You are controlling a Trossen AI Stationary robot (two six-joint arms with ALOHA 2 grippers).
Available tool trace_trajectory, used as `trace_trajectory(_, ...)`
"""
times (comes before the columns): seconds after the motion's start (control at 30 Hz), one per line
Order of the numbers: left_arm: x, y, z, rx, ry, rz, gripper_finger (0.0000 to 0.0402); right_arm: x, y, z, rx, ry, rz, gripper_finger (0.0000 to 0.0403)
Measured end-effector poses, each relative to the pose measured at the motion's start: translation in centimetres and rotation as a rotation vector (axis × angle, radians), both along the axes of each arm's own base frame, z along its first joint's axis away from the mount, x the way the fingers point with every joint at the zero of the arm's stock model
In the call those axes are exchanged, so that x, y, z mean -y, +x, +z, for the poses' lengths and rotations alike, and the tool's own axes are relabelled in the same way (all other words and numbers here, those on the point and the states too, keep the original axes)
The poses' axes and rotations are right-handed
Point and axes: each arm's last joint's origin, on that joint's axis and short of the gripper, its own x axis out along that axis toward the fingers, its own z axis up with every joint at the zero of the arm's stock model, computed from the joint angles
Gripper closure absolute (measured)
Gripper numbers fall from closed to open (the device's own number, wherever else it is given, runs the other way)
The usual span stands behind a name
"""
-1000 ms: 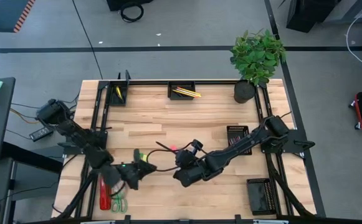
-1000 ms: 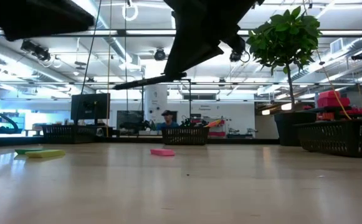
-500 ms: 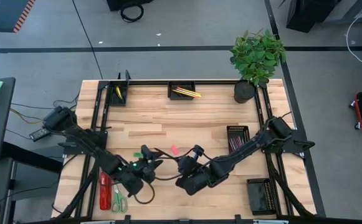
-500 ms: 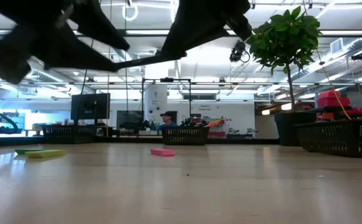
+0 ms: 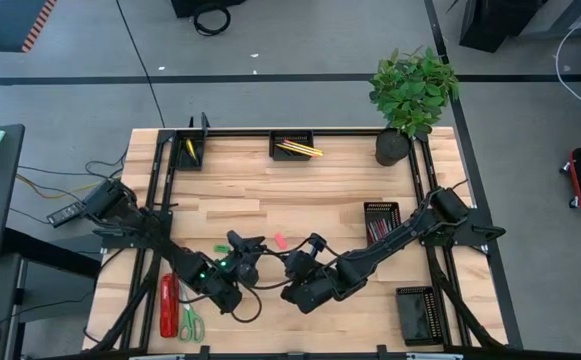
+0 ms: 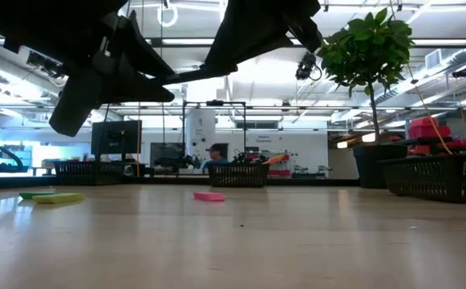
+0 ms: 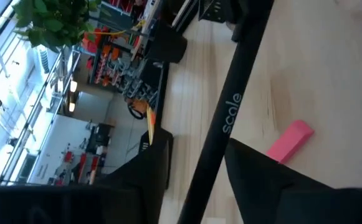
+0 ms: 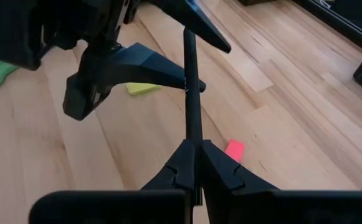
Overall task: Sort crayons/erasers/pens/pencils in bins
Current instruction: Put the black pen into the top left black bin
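Right wrist view: right gripper point(image 8: 193, 146) fingers pinch a black pen point(image 8: 191, 106); left gripper point(image 8: 184, 84) fingers are still open around its far end, above the desk point(image 8: 305, 112), pink eraser point(image 8: 234, 149) at 4 o'clock.

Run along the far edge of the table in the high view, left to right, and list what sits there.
Corner mesh bin with something yellow inside → middle mesh bin holding yellow pencils → dark round plant pot under its green plant.
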Motion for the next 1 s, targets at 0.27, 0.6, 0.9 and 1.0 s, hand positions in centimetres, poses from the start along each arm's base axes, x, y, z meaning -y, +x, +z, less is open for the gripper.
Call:
trace_trajectory(0.27, 0.04, 0.03, 0.01, 0.017, -0.028, 0.000, 0.0301, 0.00, 0.00, 0.00, -0.004, -0.007, 0.005, 0.0384)
trace_trajectory(0.6, 0.12, -0.07, -0.19, -0.005, -0.022, -0.016, 0.0357, 0.09, 0.00, 0.27, 0.014, -0.036, -0.011, 0.0376)
trace_trajectory(0.9, -0.46, 0.24, 0.02, 0.061, -0.047, 0.048, 0.0357, 0.42, -0.30, 0.00, -0.029, -0.126, -0.022, 0.0308)
trace_trajectory(1.0, -0.65, 0.28, 0.22, 0.109, -0.069, 0.083, 0.0357, 0.68, -0.54, -0.47, -0.066, -0.126, -0.036, 0.0281)
